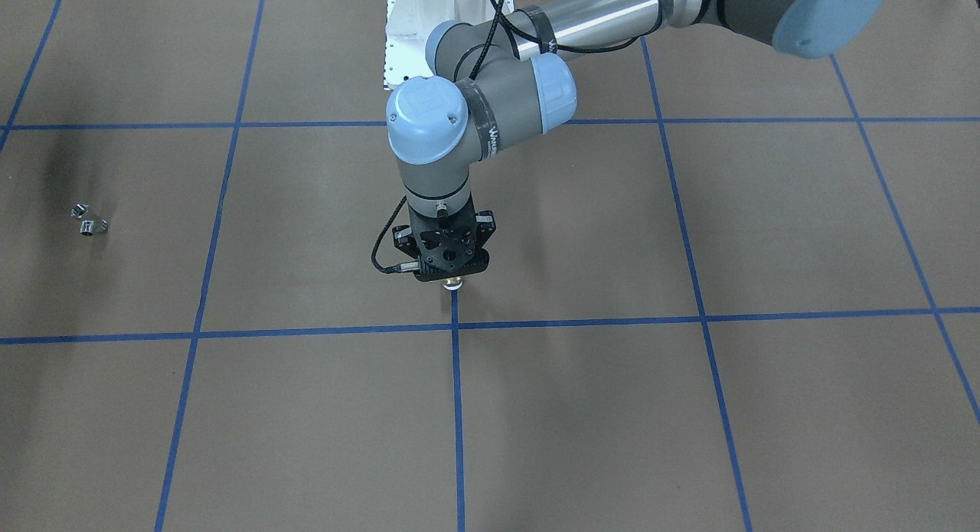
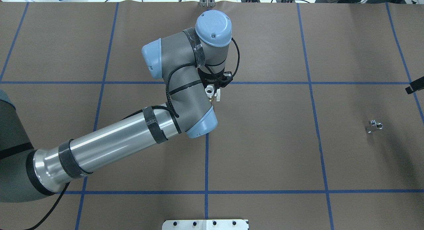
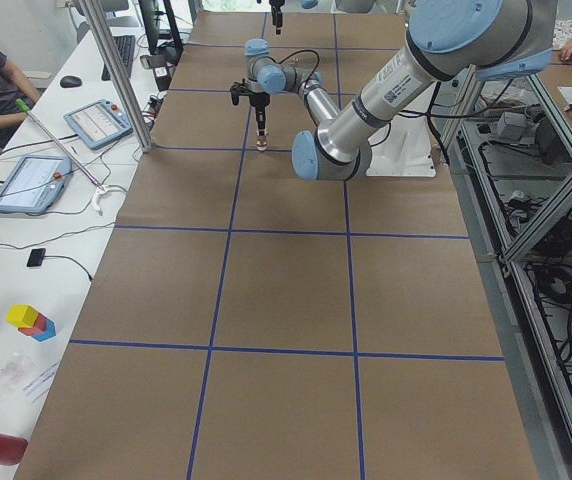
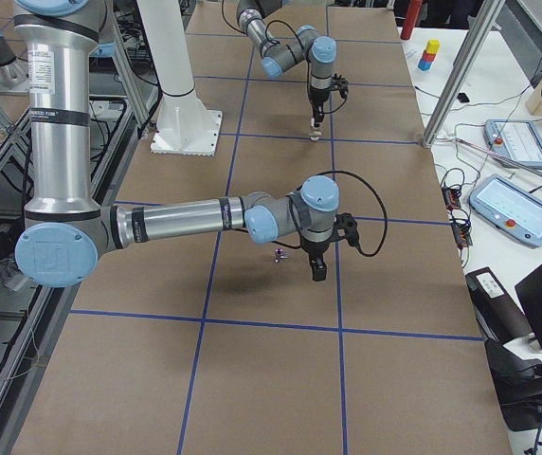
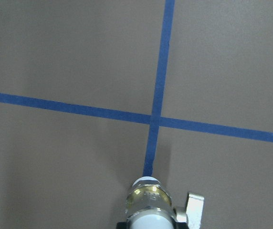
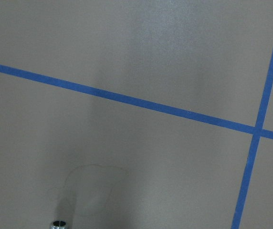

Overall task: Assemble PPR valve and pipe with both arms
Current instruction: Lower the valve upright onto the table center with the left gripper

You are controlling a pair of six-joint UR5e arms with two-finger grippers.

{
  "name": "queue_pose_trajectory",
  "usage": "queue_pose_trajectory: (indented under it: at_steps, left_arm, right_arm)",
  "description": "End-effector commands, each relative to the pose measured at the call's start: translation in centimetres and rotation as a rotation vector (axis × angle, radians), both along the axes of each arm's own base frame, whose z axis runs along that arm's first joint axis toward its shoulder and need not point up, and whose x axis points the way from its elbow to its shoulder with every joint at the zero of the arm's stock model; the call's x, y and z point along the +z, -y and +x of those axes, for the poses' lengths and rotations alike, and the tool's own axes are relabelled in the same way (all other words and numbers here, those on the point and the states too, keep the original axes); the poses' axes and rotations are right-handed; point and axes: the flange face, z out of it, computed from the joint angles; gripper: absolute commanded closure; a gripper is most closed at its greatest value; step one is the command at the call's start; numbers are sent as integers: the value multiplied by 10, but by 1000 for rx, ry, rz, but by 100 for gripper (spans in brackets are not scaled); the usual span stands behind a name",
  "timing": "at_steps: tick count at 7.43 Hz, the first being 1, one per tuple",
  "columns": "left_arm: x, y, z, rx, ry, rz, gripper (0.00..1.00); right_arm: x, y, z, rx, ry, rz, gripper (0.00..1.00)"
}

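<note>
My left gripper (image 1: 453,278) points straight down at the table's middle, shut on the PPR valve (image 1: 455,282). The valve has a brass middle, white ring ends and a small white side handle. It shows at the bottom of the left wrist view (image 5: 147,202), close above a crossing of blue tape lines, and in the overhead view (image 2: 209,90). The pipe (image 2: 374,126), a tiny silver angled fitting, lies on the table far to my right and also shows in the front-facing view (image 1: 89,220). My right gripper (image 2: 414,87) hangs near it at the view's edge; I cannot tell whether it is open or shut.
Brown table paper (image 2: 265,140) carries a grid of blue tape lines. The white pedestal base (image 1: 402,42) stands at the robot's side. Tablets and cables (image 4: 513,190) lie on the side bench beyond the table's far edge.
</note>
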Motion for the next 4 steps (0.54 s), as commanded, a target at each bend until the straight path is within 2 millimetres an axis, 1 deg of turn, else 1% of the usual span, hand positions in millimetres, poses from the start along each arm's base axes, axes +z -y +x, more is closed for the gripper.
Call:
queue_pose_trajectory:
  at_steps: [1,3,4]
  left_arm:
    - [-1,0,0,-1,-6,3,51]
    - [3,0,0,-1,-3,0,45]
    - [3,1,-1,-3,0,-2,45]
  right_arm:
    - [1,0,0,0,-1,-2,0]
    - [-1,1,0,0,0,1,0]
    - [-1,1,0,1,0,0,0]
